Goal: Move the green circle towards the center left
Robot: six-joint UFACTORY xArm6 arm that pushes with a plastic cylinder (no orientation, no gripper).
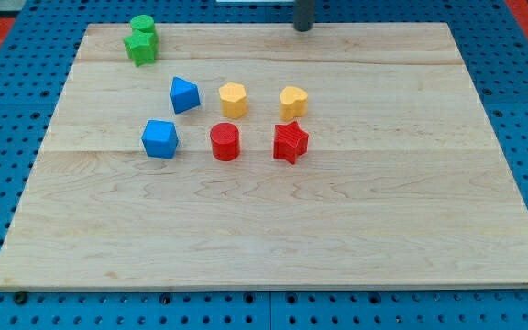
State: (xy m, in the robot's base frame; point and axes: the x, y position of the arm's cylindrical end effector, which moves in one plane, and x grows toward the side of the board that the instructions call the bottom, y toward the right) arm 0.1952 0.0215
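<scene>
The green circle (142,25) sits at the board's top left corner, touching a green star-shaped block (140,46) just below it. My tip (303,28) is at the view's top edge, right of centre, far to the right of the green circle and touching no block.
A blue triangle-like block (184,93) and a blue cube (160,138) lie left of centre. A yellow hexagon (234,99) and a yellow heart (293,101) sit mid-board. A red cylinder (225,142) and a red star (290,142) lie below them. The wooden board (273,238) rests on a blue pegboard.
</scene>
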